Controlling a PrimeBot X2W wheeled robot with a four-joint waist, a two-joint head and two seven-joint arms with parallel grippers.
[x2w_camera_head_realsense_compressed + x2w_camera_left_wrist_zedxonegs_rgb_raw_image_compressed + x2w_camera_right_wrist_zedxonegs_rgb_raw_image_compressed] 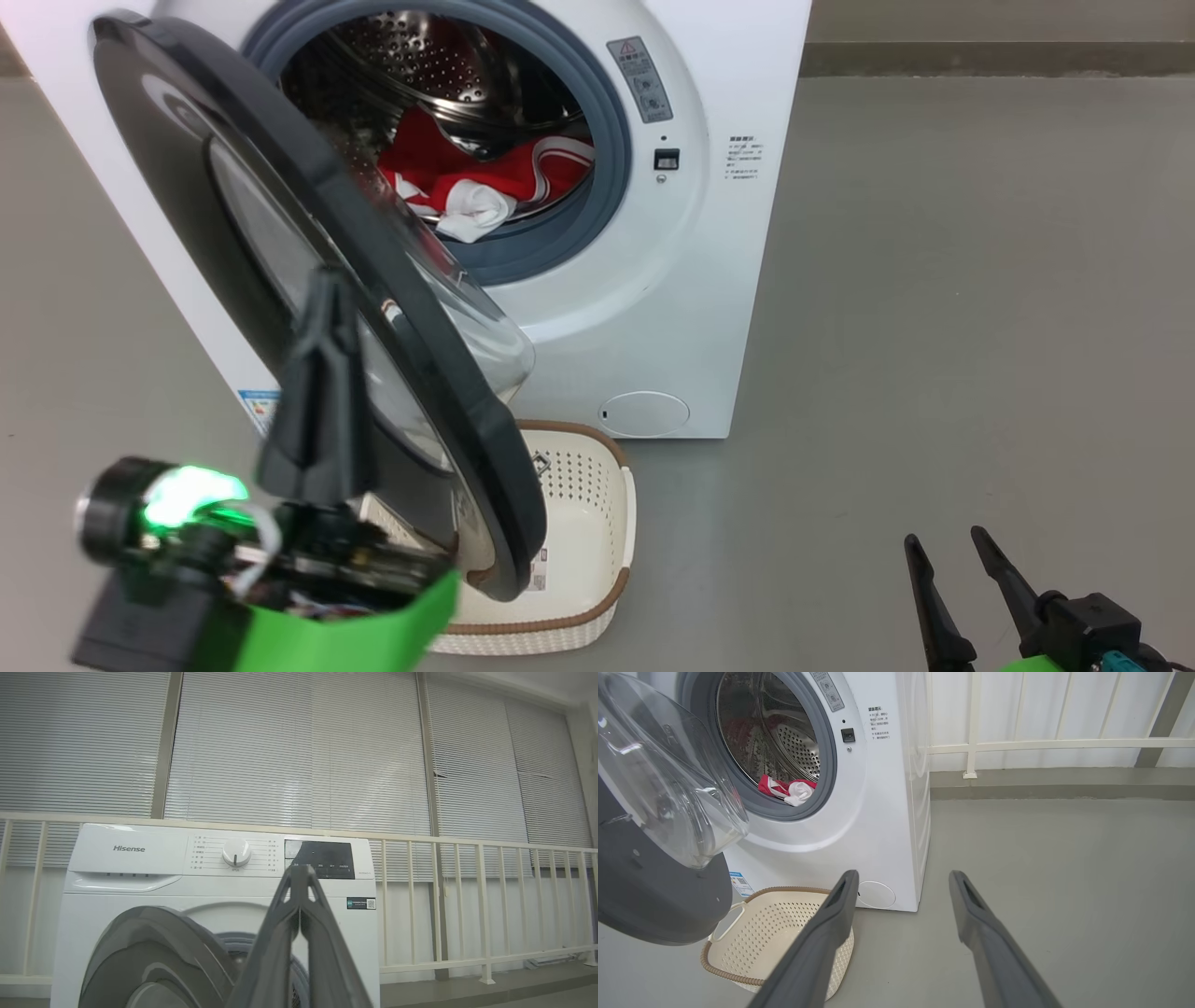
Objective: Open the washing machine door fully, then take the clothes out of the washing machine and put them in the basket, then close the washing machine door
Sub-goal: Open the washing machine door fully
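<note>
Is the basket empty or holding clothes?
Empty: the basket shows a bare perforated bottom; the clothes lie in the drum.

The head camera looked steeply down from close above at the washing machine (597,317), its partly open door (495,485) and the basket (597,532) on the floor (934,327). The left wrist camera sat low, facing along the left pincer (299,877) up at the control panel (233,854) and blinds (299,742). The right wrist camera hung low off the machine's right front, looking along the right pincer (903,879). It shared the drum opening (794,746), door and basket with the head view.
</note>
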